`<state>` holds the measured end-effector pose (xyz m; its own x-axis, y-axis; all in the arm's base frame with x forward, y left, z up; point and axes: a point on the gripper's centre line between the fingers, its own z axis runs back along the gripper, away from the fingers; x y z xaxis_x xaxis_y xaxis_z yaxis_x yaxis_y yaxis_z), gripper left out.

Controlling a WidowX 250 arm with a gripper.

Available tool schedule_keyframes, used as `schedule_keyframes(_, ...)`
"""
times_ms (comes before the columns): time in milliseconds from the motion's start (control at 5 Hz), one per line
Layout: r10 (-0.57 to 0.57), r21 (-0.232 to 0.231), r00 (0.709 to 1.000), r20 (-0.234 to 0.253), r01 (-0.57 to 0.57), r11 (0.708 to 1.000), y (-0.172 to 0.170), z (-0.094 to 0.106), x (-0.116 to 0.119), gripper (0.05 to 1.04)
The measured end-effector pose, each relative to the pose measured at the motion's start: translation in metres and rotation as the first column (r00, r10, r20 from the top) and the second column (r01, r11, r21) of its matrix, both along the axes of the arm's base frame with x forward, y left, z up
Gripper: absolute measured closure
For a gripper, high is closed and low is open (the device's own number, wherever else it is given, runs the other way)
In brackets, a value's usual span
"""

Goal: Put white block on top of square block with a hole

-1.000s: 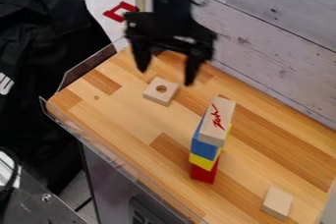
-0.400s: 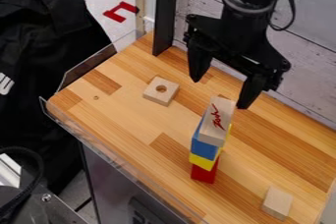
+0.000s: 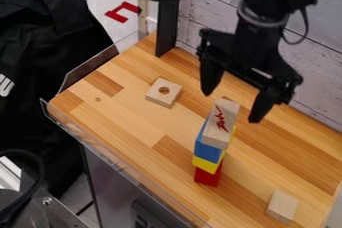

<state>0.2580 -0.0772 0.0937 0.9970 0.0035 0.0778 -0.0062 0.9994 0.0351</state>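
Camera view had the hand above the far side of the coloured tower, its fingers wide apart and nothing held between them. It had moved towards the view's right, from near the square block with a hole to the tower, and in the last moment it shifted only a little. The blocks had kept their places, so the stacking was not begun. The holed block lay flat on the bench, to the upper left of the tower, its top bare. Which block was the white one, I could not tell surely: the marked pale block formed the tower's top, and the plain pale block lay to its lower right. Reaching for the marked one could probably knock the tower.
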Motion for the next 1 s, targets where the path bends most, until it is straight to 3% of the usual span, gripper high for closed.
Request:
schedule_keyframes(400,0.036,-0.008,0.997,-0.068,-0.036,0.999,0.0037,-0.0153,0.0018,0.083)
schedule_keyframes(1000,0.078,-0.015,0.992,-0.095,-0.080,0.997,0.0063,-0.0200,0.0030,0.083)
